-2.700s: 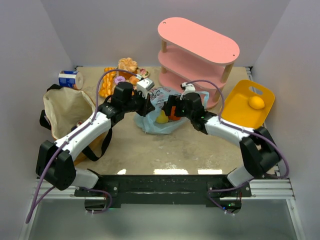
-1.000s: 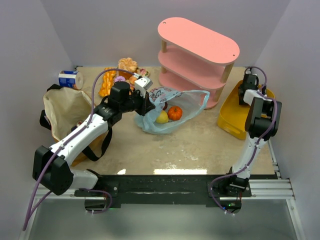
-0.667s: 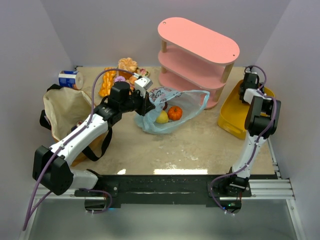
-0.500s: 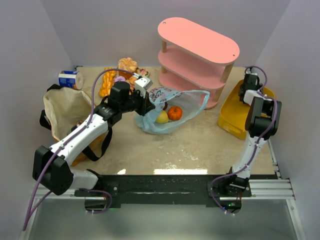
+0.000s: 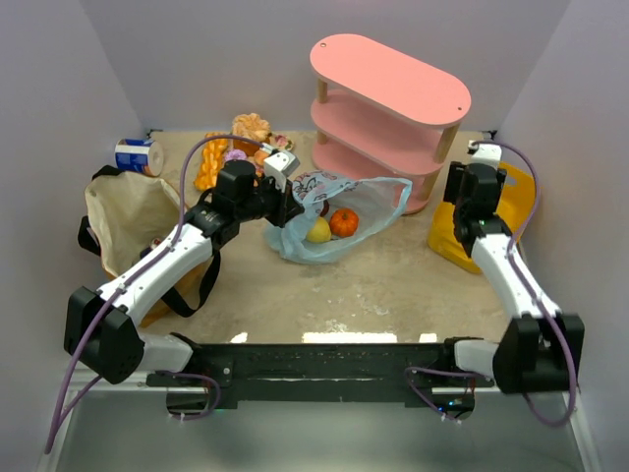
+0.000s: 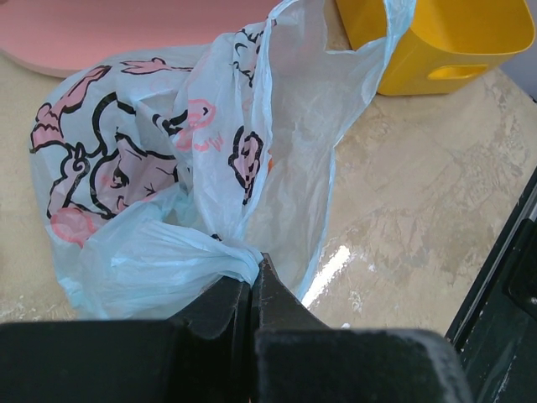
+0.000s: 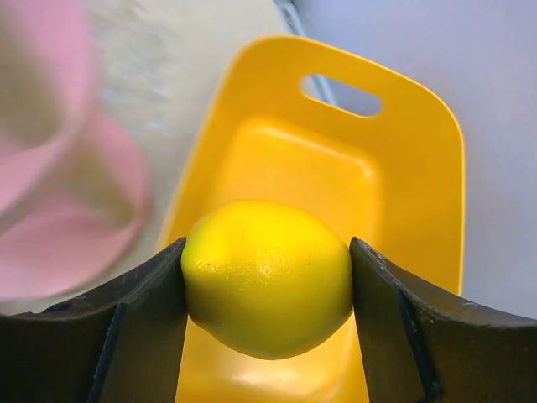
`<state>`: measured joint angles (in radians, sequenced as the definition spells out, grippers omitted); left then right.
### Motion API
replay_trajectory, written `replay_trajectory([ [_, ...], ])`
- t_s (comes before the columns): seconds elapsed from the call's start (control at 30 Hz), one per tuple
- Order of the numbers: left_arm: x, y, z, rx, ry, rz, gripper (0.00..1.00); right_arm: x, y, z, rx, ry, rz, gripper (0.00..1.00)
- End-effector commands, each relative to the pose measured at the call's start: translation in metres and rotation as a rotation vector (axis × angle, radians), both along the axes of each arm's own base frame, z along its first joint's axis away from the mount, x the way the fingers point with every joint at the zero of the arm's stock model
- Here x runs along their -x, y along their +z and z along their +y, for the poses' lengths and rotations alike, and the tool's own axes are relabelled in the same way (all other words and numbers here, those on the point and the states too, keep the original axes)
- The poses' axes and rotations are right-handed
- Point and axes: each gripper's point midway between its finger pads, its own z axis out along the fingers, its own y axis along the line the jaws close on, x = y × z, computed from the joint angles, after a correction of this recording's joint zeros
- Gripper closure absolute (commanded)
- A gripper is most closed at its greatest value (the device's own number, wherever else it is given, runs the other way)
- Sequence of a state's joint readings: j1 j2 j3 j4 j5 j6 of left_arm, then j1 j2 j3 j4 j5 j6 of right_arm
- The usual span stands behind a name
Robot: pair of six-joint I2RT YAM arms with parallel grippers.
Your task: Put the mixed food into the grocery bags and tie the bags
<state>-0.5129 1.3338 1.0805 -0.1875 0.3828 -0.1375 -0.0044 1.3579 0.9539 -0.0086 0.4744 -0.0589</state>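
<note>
The light-blue grocery bag [image 5: 339, 221] lies mid-table with an orange fruit [image 5: 344, 222] and a yellow fruit [image 5: 317, 231] inside. My left gripper [image 5: 282, 208] is shut on a bunched part of that bag's rim [image 6: 226, 256], holding it up; its jaws [image 6: 254, 285] are pressed together on the plastic. My right gripper [image 7: 267, 252] is shut on a yellow lemon [image 7: 268, 281], held in the air above the yellow basket [image 7: 394, 176]. In the top view that gripper [image 5: 475, 177] sits at the basket's left side. The tan tote [image 5: 133, 221] stands open at the left.
A pink three-tier shelf [image 5: 388, 108] stands at the back, just left of my right gripper. The yellow basket [image 5: 521, 197] leans at the right wall. Pastries [image 5: 236, 147] and a blue-and-white can [image 5: 136, 155] lie at the back left.
My right gripper has closed on the lemon and lifted it from the basket. The left arm and bag have not moved.
</note>
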Motion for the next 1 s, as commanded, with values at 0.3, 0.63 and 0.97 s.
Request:
replay_trajectory([
  [0.3, -0.018, 0.018, 0.017, -0.058, 0.103, -0.111, 1.0, 0.099, 0.05, 0.223, -0.521, 0.659, -0.221, 0.8],
  [0.63, -0.023, 0.018, 0.023, -0.08, 0.128, -0.132, 1.0, 0.058, 0.005, 0.313, -0.561, 0.815, -0.138, 0.79],
  [0.97, -0.025, 0.016, 0.025, -0.085, 0.135, -0.13, 1.0, -0.014, -0.009, 0.377, -0.561, 0.897, -0.148, 0.64],
])
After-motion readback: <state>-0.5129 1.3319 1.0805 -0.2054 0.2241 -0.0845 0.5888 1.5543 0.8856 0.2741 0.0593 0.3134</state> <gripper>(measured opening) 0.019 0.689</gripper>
